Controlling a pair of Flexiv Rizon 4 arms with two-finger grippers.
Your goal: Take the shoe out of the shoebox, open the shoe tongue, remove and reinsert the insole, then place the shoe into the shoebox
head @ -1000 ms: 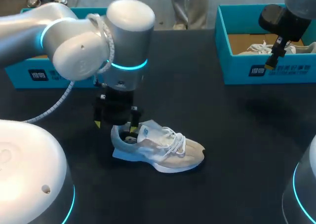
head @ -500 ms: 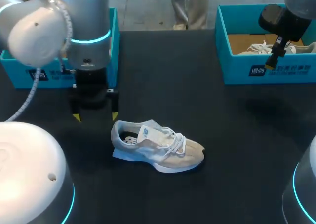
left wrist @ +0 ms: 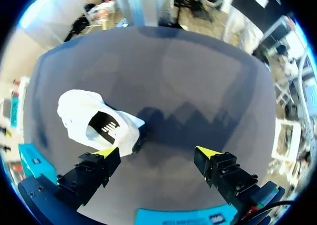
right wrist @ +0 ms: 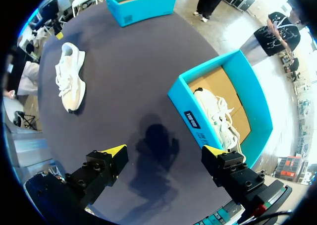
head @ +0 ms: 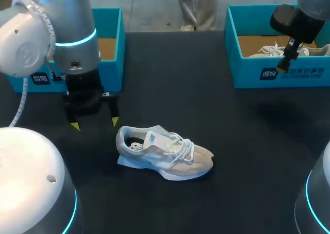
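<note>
A beige-and-white shoe lies on its sole on the black table, toe pointing right, its dark insole showing in the opening. My left gripper hangs open just left of the heel, empty. In the left wrist view the shoe sits beside one finger of that gripper, not between the two. My right gripper is open and empty above the front wall of the right shoebox. The right wrist view shows the gripper high over bare table, with the shoe far ahead.
A second shoe lies in the right shoebox on brown cardboard. Another teal shoebox stands at the back left, right behind my left arm; it also appears in the right wrist view. Bare table lies between the two boxes.
My left gripper has come up off the shoe's heel opening and moved left and back toward the left box, still open. The shoe and my right arm have stayed put.
</note>
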